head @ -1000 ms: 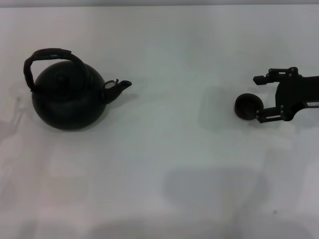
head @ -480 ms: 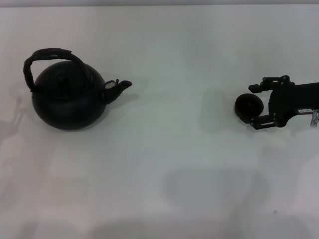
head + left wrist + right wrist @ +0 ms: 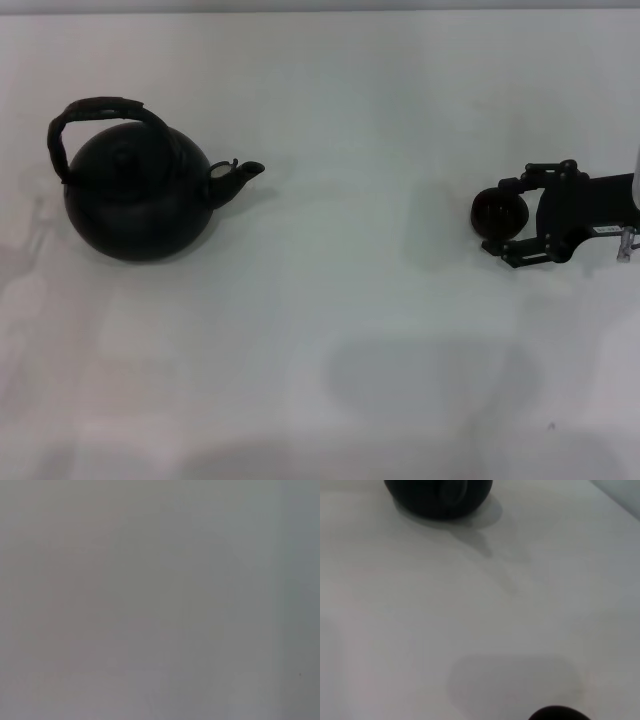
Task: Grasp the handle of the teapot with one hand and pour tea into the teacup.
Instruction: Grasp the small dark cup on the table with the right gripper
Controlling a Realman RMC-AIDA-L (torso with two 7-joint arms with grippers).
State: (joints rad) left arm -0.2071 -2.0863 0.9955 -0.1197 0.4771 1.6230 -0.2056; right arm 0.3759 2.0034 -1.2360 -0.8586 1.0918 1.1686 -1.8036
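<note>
From the head view, the teapot (image 3: 137, 195) sits in the upper left of the frame on the white desk (image 3: 330, 330), upright, with its short spout (image 3: 240, 177) pointing toward the frame's right. The handle (image 3: 95, 118) arches over the pot's top, leaning a little toward the frame's left, and nothing touches it. At the right side of the frame, about mid-height, the teacup (image 3: 499, 212) stands on the desk, well apart from the teapot. My right end effector (image 3: 507, 217) reaches in from the right edge and sits at the cup: one finger lies along the cup's upper side and the other along its lower side, so my fingers are closed around the teacup, touching or very nearly touching it. My left end effector is not in this view.

The left wrist view shows only a plain grey surface; no object and none of my own fingers appear there, so I cannot tell anything about the left end effector from it.

In the right wrist view, the teapot (image 3: 440, 497) shows as a dark rounded body cut off by the top edge of the frame, casting a soft shadow on the desk (image 3: 470, 605). A dark curved rim at the bottom edge is the teacup (image 3: 555, 714), barely in the frame. My own fingers do not show here.
</note>
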